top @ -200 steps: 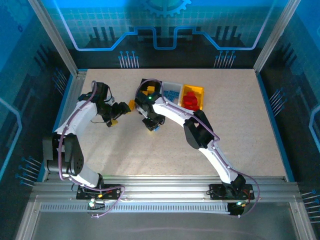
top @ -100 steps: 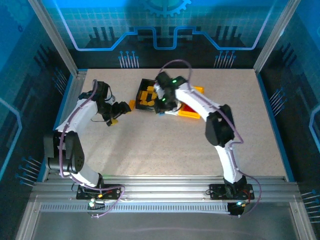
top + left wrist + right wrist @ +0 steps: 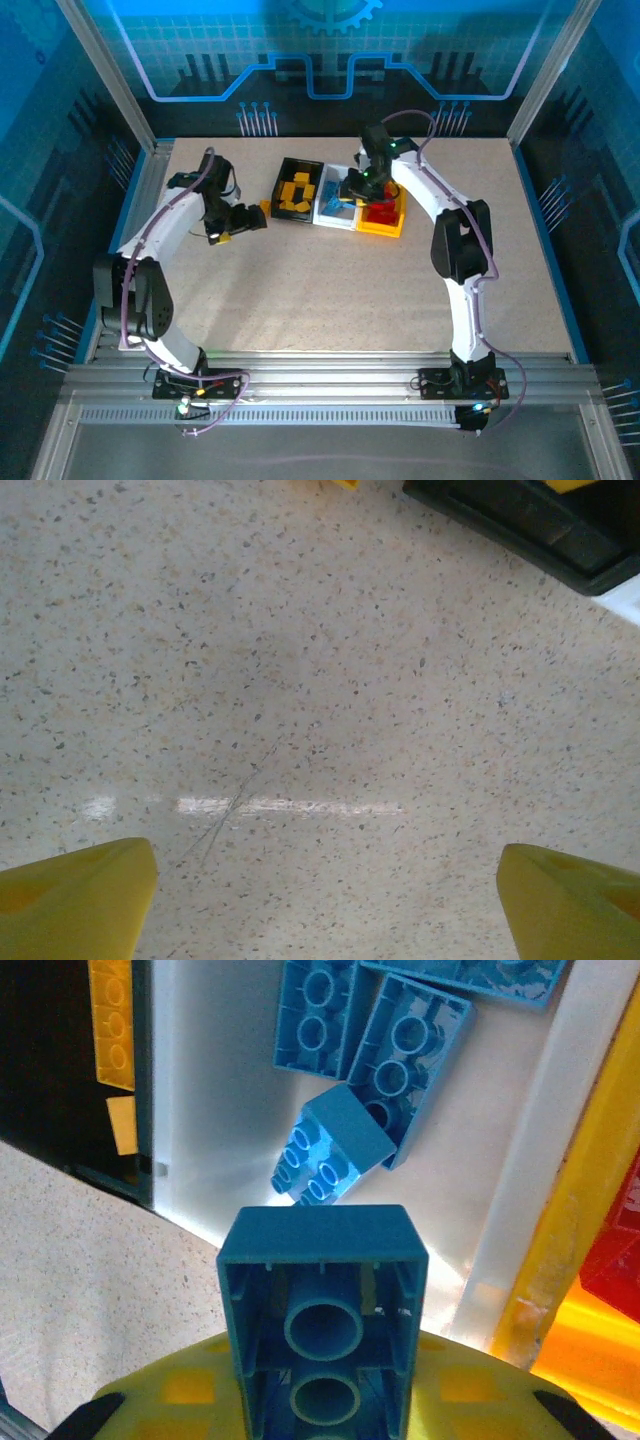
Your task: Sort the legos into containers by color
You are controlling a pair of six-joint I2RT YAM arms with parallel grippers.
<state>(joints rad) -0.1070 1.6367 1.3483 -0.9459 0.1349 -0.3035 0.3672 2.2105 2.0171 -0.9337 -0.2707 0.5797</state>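
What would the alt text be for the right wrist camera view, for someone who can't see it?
The right hand holds a light blue lego brick, hollow underside toward the camera, above the white bin of blue legos. The black bin with yellow legos lies left, the yellow-orange bin right.

1 high overview, 2 close downward wrist views, perhaps sharing black bin (image 3: 540, 530)

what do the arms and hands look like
The left arm and right arm have white shells with black joint housings. A thin purple cable loops along each. The left hand and right hand are black with yellow, wedge-shaped fingers. Small green lights glow on the right arm.
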